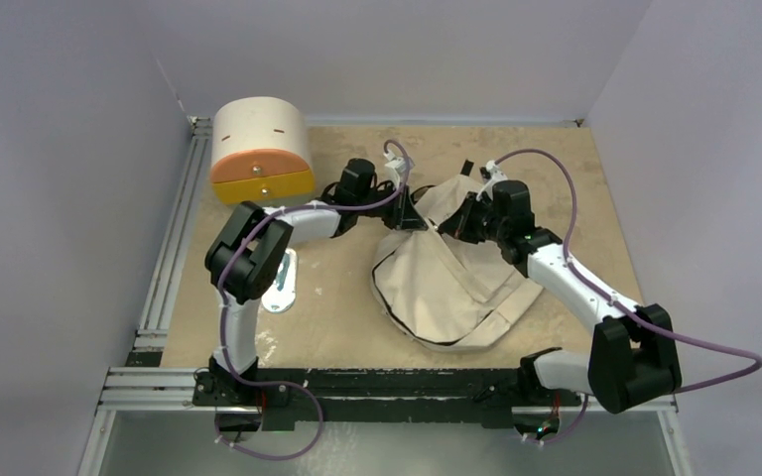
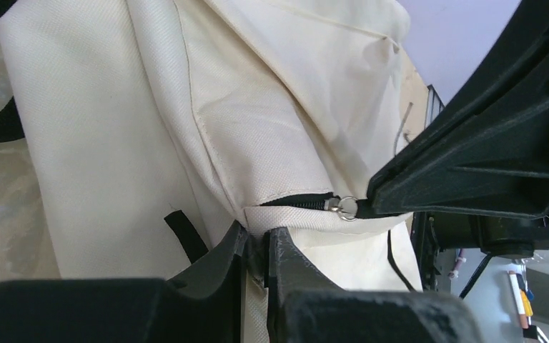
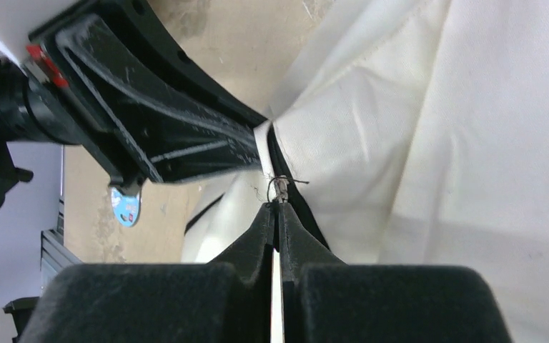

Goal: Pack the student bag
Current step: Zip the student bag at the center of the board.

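Left claw (image 2: 259, 237) is clamped shut on the student bag (image 2: 100, 143) as a brace, while the zipper pull (image 3: 281, 187) is pinched by the shut right claw (image 3: 277, 209).

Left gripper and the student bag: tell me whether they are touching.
Touching. The left wrist view shows the left gripper pinching a fold of the student bag.

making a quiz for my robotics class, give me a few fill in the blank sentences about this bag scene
1. The drawer box has an orange front above a ____ one.
2. In the top view the student bag lies to the box's ____.
3. The right gripper pinches the zipper pull, and the left gripper clamps the bag's cream ____.
Missing words: yellow; right; fabric
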`<state>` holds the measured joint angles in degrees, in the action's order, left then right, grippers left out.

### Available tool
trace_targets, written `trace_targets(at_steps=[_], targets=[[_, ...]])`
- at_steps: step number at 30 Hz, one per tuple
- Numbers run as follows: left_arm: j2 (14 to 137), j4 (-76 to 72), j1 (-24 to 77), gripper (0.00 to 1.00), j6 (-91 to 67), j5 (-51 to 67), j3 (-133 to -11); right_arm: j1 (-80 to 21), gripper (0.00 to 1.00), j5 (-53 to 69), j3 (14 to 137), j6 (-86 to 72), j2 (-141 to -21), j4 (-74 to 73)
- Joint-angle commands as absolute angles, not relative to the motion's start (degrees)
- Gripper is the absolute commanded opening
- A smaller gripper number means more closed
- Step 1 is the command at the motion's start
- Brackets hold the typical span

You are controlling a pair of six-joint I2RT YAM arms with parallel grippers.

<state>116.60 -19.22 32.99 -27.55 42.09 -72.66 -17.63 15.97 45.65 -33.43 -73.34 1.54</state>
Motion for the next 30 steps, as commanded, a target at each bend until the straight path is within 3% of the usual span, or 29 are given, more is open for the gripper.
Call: trace_targets(at_steps=[1, 30], targets=[[116.8, -21.0, 27.5, 0.0, -27.7, 43.0, -74.6, -17.8, 0.0, 16.7, 44.6, -33.8, -70.2, 0.3], [134.4, -1.7, 21.8, 0.0, -18.4, 36.3, -106.5, -17.8, 0.0, 8.8, 43.0, -36.6, -64.5, -18.2]])
